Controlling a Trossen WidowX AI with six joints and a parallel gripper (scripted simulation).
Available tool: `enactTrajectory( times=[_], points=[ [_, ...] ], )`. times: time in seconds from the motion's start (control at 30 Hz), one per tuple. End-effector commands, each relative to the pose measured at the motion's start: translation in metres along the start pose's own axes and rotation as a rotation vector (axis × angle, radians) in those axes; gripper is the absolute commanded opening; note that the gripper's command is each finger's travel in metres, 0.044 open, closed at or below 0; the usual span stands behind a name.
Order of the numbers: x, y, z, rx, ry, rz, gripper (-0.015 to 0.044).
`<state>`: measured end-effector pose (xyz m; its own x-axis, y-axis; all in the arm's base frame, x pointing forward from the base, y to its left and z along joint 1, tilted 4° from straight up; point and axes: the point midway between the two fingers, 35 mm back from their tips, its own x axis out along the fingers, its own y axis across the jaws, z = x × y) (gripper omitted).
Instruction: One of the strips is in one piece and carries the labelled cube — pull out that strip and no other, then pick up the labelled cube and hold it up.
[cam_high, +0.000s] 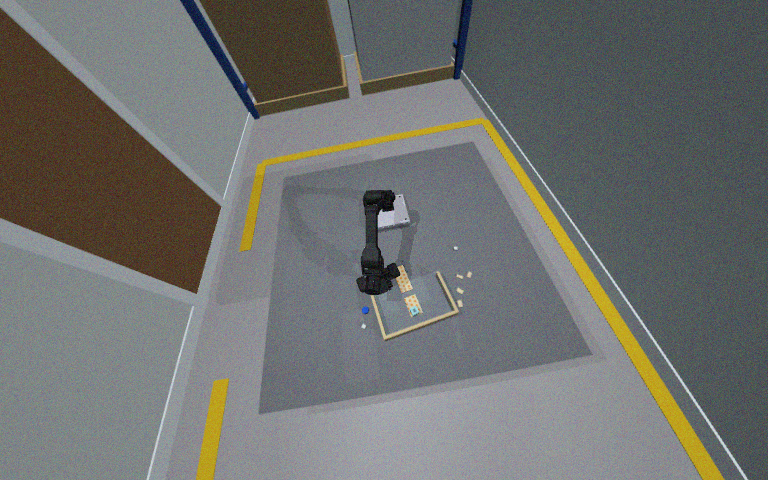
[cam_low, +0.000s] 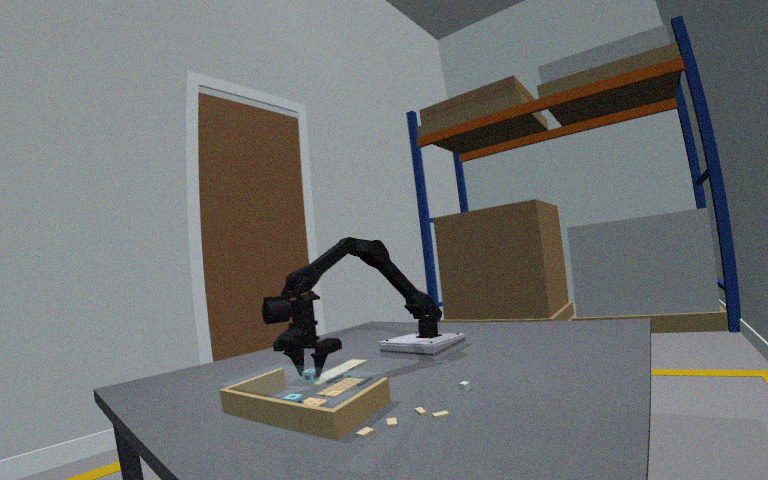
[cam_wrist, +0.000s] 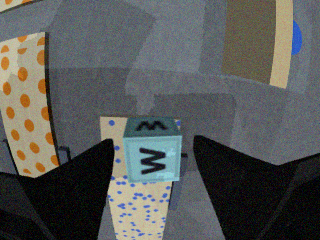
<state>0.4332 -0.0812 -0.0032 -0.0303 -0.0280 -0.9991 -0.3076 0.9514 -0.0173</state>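
Claw (cam_wrist: 154, 160) down low over the blue-speckled strip (cam_wrist: 139, 220), fingers half closed and flanking the labelled cube (cam_wrist: 154, 150), one each side; gaps narrow, contact not certain, nothing gripped. Cube is teal, marked W, sitting on the speckled strip near its far end, on the tabletop (cam_low: 538, 396). Orange-dotted strip pieces (cam_wrist: 27, 100) lie to the left, apart from the cube. Exterior view: claw (cam_low: 308, 362) points straight down at the cube (cam_low: 309, 374), by the open side of the wooden tray (cam_low: 317, 416). A second teal cube (cam_low: 292, 397) sits inside the tray
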Motion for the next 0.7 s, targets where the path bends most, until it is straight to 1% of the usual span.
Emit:
enactTrajectory(
  times=[0.0, 0.17, 0.27, 0.6, 0.67],
  points=[
    [0.0076, 0.0013, -0.0018, 0.001, 0.004, 0.005, 0.0250],
    [0.0086, 0.0014, -0.0019, 0.001, 0.004, 0.005, 0.0250],
    [0.0063, 0.0005, -0.0009, 0.000, 0.002, 0.001, 0.0171],
    [0.0063, 0.0005, -0.0009, 0.000, 0.002, 0.001, 0.0105],
    [0.0063, 0.0005, -0.0009, 0.000, 0.002, 0.001, 0.0052]
  ],
)
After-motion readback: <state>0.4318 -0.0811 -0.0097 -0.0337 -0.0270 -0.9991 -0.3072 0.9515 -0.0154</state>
